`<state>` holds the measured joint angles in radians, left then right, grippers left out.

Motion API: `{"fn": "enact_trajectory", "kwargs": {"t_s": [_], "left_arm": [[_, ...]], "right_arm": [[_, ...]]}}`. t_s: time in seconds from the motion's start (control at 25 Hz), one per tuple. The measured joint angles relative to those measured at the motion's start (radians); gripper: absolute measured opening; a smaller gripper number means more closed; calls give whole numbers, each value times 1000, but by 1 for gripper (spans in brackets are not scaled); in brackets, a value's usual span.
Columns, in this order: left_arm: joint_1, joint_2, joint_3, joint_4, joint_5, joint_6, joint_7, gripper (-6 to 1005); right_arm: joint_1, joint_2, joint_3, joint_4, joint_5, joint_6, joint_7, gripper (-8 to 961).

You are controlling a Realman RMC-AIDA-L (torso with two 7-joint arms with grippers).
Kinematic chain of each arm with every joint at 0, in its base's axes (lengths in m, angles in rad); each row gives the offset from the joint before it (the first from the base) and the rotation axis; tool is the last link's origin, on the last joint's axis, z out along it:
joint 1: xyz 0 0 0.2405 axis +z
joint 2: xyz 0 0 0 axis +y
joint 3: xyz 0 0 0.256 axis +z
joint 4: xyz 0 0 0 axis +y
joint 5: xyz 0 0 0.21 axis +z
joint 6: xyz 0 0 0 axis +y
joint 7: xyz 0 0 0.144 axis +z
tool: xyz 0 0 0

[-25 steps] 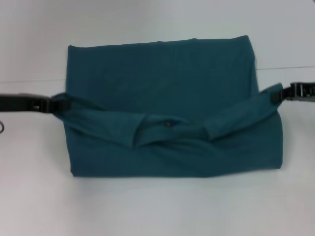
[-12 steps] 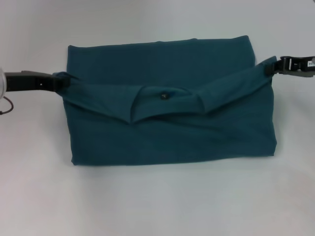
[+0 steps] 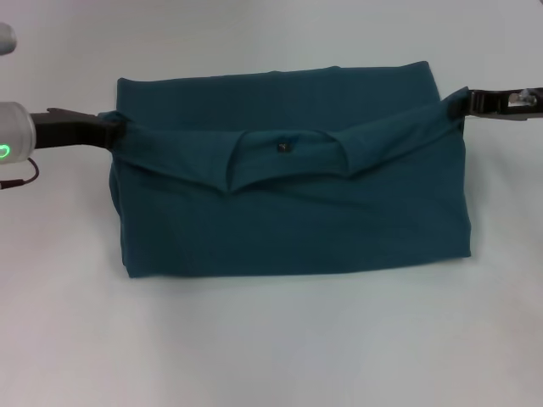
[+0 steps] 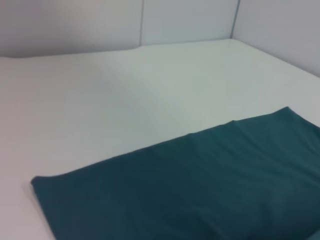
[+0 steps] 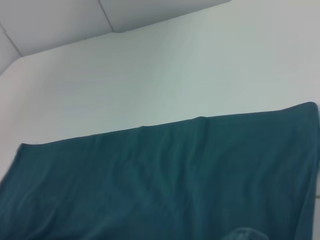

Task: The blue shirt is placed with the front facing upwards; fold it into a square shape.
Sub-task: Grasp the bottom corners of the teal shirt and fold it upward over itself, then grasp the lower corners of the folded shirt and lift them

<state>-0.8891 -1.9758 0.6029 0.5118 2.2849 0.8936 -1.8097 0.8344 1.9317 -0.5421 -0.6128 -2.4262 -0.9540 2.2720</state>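
The blue shirt point(image 3: 288, 212) lies on the white table, partly folded into a wide rectangle with the collar and small dark neck tag point(image 3: 284, 147) on the raised flap. My left gripper point(image 3: 109, 127) is shut on the flap's left corner. At the right corner my right gripper point(image 3: 462, 103) is shut on the cloth as well. Both hold the folded edge lifted across the shirt's middle, toward its far edge. The wrist views show only flat teal fabric point(image 4: 200, 185) point(image 5: 160, 175) on the table; no fingers show there.
White tabletop point(image 3: 271, 356) surrounds the shirt on every side. A wall panel point(image 4: 185, 20) rises beyond the table's far edge in the wrist views.
Both grippers have carried the collar flap away from me, toward the shirt's far edge. The near part of the shirt now lies flatter and the fold line sits farther back.
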Motion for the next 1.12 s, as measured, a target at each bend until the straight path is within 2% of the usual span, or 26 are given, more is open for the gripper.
{"fn": "enact_trajectory", "kwargs": {"t_s": [0.16,0.28,0.4,0.52,0.68,0.8,0.88,1.04,1.08,1.12], "left_arm": [[-3,-39,-1,3,-1,-59,74,143],[-3,-81,0,8,1,-153,123,144],[-4,-108,11,9,2,-228,139,146],[-4,-110,23,7,-2,-247,139,148],[2,-102,24,16,-2,-246,128,150],[33,-100,37,74,11,-207,71,266],[94,-102,85,188,16,-115,-19,344],[135,-110,130,260,24,-83,-82,558],[174,-115,180,309,56,-44,-164,612],[184,-116,191,319,67,-24,-189,640]], "right_arm": [[5,12,-59,35,0,109,-2,163],[5,35,-103,55,1,192,-23,166],[6,58,-147,57,-2,241,-44,169],[6,73,-187,50,-5,268,-49,173],[9,75,-204,38,-7,265,-50,177],[-8,72,-205,-12,-10,198,-43,383],[-43,75,-201,-75,-7,115,-38,478],[-110,93,-202,-177,-8,12,-17,659],[-126,97,-205,-198,-11,-15,-10,698],[-146,102,-205,-227,-14,-58,-8,736]]}}
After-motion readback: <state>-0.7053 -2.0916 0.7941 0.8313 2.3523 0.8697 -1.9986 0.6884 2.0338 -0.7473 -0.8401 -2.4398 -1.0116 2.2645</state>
